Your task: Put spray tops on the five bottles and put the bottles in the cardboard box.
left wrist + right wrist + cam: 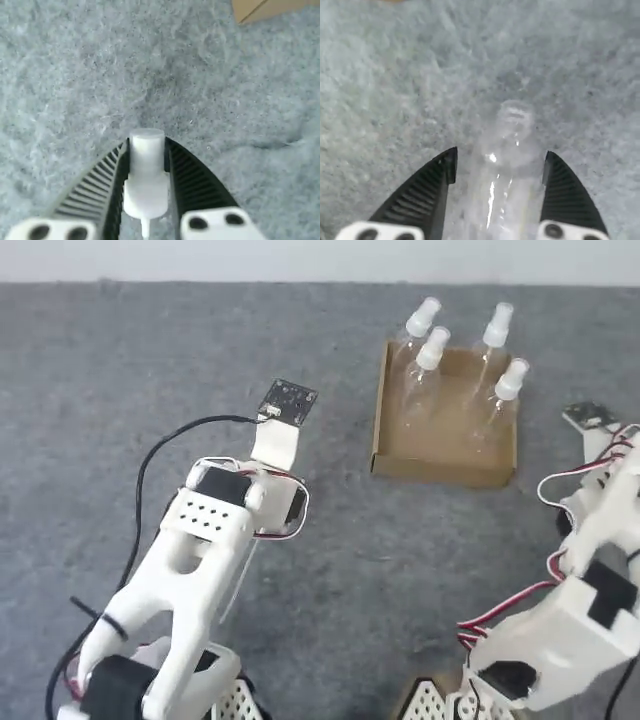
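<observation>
Left wrist view: a white spray top [145,172] is held between the ribbed jaws of the left hand [146,145]. The hand is closed narrow on the top's collar, above the grey worktop [75,65], and a thin stem points back toward the wrist.

In the right wrist view a clear bottle [505,165] with a bare threaded neck is seen between the jaws of the right hand [500,156]. The hand is set wide round the body and is judged not to be holding it yet.

The bottle is likely light, thin-walled and slippery, so it is best gripped on the body, gently enough not to be crushed. The spray top is small and stiff and is best taken by the collar, as here.

In the high view four bottles [432,348] fitted with spray tops are seen standing in the cardboard box [445,468]. Bare floor is left by its front wall.
</observation>
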You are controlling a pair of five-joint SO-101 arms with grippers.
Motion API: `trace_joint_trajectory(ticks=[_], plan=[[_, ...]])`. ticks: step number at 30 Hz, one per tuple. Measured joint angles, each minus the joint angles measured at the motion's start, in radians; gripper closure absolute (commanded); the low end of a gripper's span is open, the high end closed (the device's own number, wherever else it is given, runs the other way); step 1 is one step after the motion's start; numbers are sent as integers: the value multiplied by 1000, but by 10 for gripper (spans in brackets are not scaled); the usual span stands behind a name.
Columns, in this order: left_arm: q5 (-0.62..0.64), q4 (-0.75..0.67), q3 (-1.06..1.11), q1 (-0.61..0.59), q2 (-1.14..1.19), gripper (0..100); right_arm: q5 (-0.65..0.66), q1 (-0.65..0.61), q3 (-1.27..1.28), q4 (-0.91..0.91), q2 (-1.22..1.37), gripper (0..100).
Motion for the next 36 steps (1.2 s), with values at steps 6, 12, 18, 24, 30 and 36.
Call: trace_joint_trajectory(ticks=[6, 12, 18, 24, 30, 36], plan=[[0, 0, 0, 0, 0, 988, 2, 21, 0, -40, 63, 794], [0, 0, 0, 0, 0, 988, 2, 28, 0, -40, 78, 923], [0, 0, 0, 0, 0, 988, 5, 35, -25, -37, 80, 997], [0, 0, 0, 0, -41, 988, -34, 25, -135, 126, -15, 993], [-3, 0, 0, -87, -224, 988, -170, -127, -127, 221, -308, 993], [-3, 0, 0, -195, -433, 988, -333, -423, 103, 232, -683, 994]])
